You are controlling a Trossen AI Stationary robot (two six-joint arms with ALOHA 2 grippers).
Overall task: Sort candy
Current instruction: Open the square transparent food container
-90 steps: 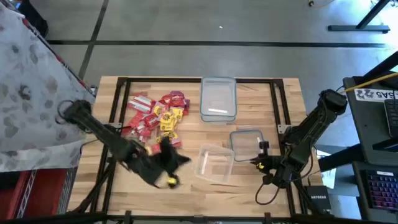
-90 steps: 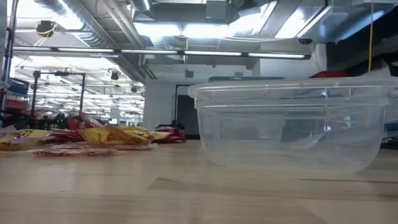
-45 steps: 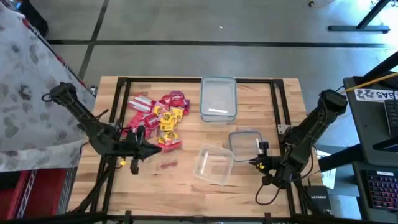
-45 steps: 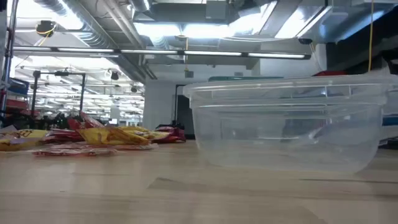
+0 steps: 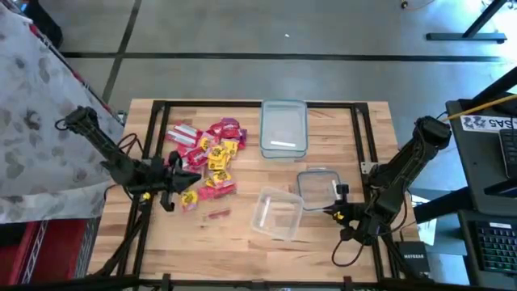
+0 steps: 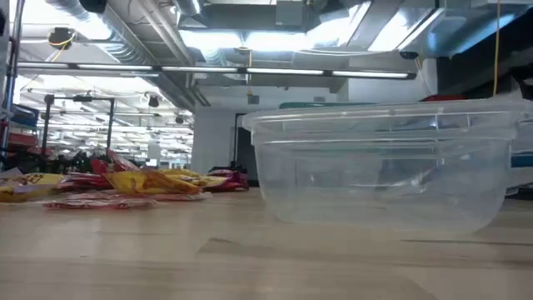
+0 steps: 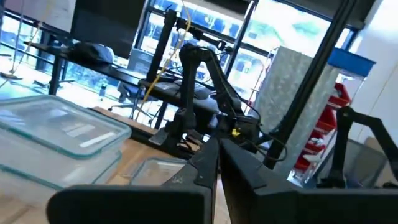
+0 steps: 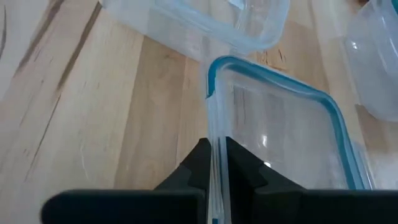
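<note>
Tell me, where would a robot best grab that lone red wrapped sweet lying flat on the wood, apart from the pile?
Probably across its short width, from straight above: the small red wrapped sweet lies flat and alone on the wooden table, with bare wood around it, so nothing blocks a descent.

A robotics lab: concrete floor around the workbench, ceiling ducts above, monitor beyond.

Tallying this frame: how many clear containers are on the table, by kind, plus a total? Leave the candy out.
Large clear rectangular containers at the far edge, stacked: 2
Blue-rimmed clear container, its rim between the right gripper fingers: 1
Plain clear plastic tub, tilted: 1
Total: 4
</note>
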